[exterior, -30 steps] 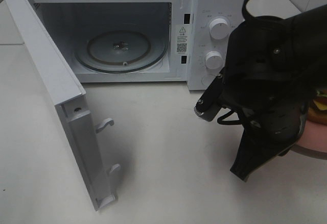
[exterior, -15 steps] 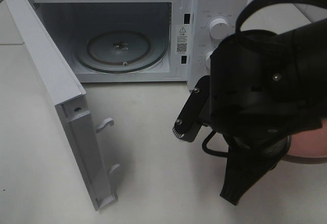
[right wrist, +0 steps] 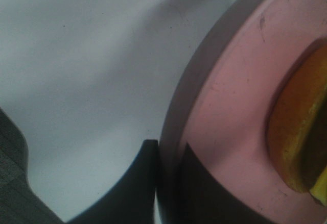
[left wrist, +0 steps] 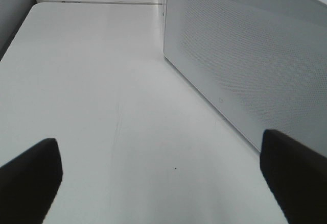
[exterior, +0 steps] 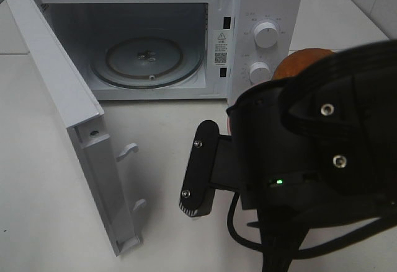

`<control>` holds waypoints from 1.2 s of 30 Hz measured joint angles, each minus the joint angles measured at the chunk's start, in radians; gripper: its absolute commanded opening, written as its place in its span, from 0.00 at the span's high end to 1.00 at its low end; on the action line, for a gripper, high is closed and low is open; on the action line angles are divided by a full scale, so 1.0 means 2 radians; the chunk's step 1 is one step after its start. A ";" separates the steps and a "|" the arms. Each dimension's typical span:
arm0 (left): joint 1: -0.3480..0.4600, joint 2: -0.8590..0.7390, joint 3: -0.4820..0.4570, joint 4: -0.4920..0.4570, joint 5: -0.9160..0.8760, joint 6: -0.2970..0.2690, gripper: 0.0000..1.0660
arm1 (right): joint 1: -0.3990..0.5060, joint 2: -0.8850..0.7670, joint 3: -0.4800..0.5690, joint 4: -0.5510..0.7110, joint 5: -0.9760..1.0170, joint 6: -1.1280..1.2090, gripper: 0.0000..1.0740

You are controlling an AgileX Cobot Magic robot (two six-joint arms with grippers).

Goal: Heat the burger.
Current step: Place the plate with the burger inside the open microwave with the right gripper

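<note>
The burger (exterior: 303, 62) shows its glossy brown bun just above my right arm (exterior: 310, 154), beside the microwave's knobs. Up close, the burger's bun edge and cheese (right wrist: 299, 142) rest on a pink plate (right wrist: 240, 112). My right gripper (right wrist: 166, 175) is shut on that plate's rim, one finger (right wrist: 145, 178) outside it and one on top. The arm hides this gripper in the high view. My left gripper (left wrist: 161, 152) is open over bare table, with nothing between its fingers (left wrist: 30, 175).
The white microwave (exterior: 260, 12) stands at the back with its door (exterior: 68, 111) swung wide to the left and the glass turntable (exterior: 147, 58) bare. The door's perforated outer face (left wrist: 240, 66) lies close to my left gripper. White table (exterior: 180, 136) stretches in front.
My right arm has moved left and up toward the camera, carrying the plate. The burger, hidden behind the arm before, now shows near the microwave's knobs. The left gripper stays open.
</note>
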 measured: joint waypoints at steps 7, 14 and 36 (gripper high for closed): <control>0.000 0.000 0.000 0.000 0.000 0.000 0.05 | 0.000 0.000 0.001 -0.015 -0.023 -0.015 1.00; 0.000 0.000 0.000 0.000 0.000 0.000 0.05 | 0.000 -0.011 0.001 -0.031 -0.070 -0.046 1.00; 0.000 0.000 0.000 0.000 0.000 0.000 0.05 | 0.000 -0.042 0.001 -0.053 -0.148 -0.230 0.99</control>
